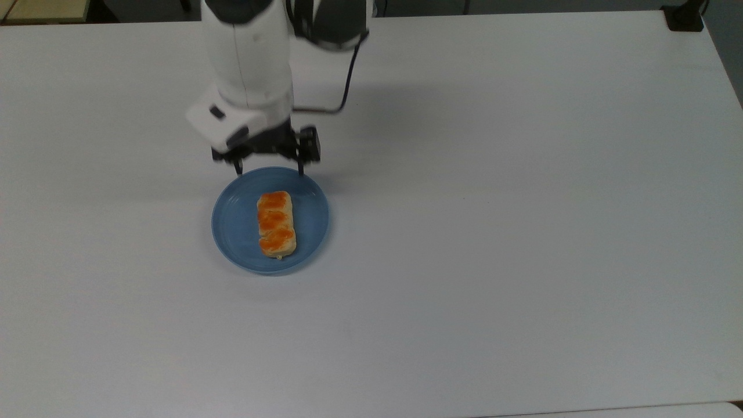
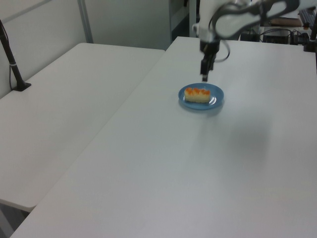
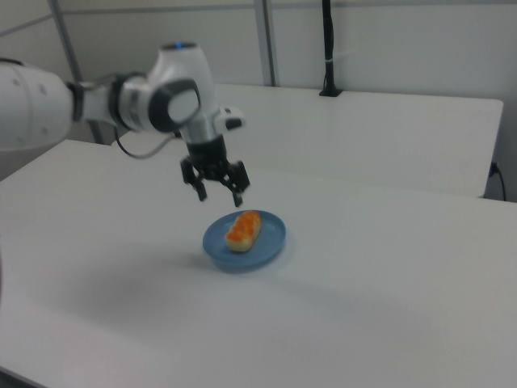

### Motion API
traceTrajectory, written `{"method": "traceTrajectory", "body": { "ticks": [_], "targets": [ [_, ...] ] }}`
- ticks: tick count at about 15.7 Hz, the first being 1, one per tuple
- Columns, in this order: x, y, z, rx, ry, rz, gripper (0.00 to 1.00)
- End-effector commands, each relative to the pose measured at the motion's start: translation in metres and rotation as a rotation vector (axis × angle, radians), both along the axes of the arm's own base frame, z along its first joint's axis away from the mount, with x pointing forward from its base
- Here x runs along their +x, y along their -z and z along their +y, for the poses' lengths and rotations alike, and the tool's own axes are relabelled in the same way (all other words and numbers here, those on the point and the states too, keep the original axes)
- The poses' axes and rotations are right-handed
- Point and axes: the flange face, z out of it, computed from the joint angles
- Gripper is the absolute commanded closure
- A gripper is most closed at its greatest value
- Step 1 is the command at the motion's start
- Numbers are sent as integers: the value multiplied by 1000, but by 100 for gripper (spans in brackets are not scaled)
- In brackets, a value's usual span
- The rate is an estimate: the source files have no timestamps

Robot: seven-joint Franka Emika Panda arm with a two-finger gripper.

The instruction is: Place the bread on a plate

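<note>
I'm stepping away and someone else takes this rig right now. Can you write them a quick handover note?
Gripper: open, empty, raised above the plate's far edge in the top view.
Bread: lying flat near the middle of the blue plate, glazed side up, free of the fingers.
Plate: on the white table.
Done: bread is on the plate.
Left: nothing but moving the arm clear, it seems.

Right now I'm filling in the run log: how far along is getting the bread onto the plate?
Done: the bread lies flat inside the plate, glazed side up. In hand: nothing; the end effector hangs open above the plate's far rim, clear of the bread. Left: seemingly nothing, apart from perhaps retracting the arm.
</note>
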Motion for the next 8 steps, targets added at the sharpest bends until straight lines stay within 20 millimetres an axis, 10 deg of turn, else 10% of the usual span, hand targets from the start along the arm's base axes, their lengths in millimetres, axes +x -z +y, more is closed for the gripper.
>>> {"method": "traceTrajectory", "body": {
  "ticks": [1, 8],
  "targets": [
    [-67, -83, -14, 38, 51, 45, 0],
    [-96, -118, -16, 49, 51, 11, 0]
  ]
}}
